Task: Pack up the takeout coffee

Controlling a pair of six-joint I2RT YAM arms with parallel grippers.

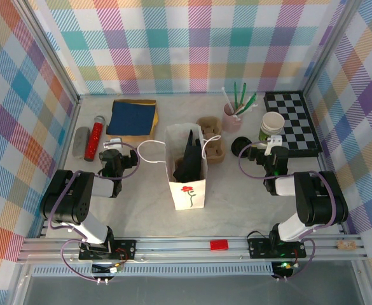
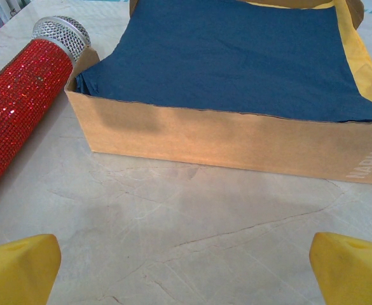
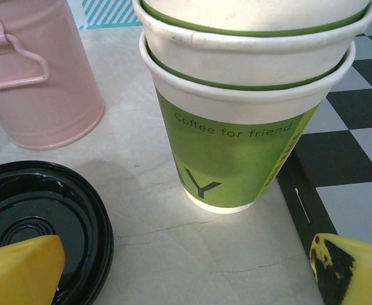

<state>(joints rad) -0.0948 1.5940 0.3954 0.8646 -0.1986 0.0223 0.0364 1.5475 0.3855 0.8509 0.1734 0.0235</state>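
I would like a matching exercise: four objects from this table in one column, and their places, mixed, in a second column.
1. white paper bag with a red rose
2. red glittery microphone
3. black-and-white checkered board
4. pink metal bucket

a. far right
b. left side
c. in the centre
d. left of the stacked green paper cups

Pairs: 1-c; 2-b; 3-a; 4-d

My left arm [image 1: 77, 200] and right arm [image 1: 310, 200] are both folded low, elbows back above their bases, forearms reaching forward side by side. My left gripper [image 1: 112, 149] points ahead, its yellow fingertips [image 2: 17, 270] spread wide and holding nothing. My right gripper [image 1: 273, 149] is just as wide, its fingertips [image 3: 354, 273] bare.
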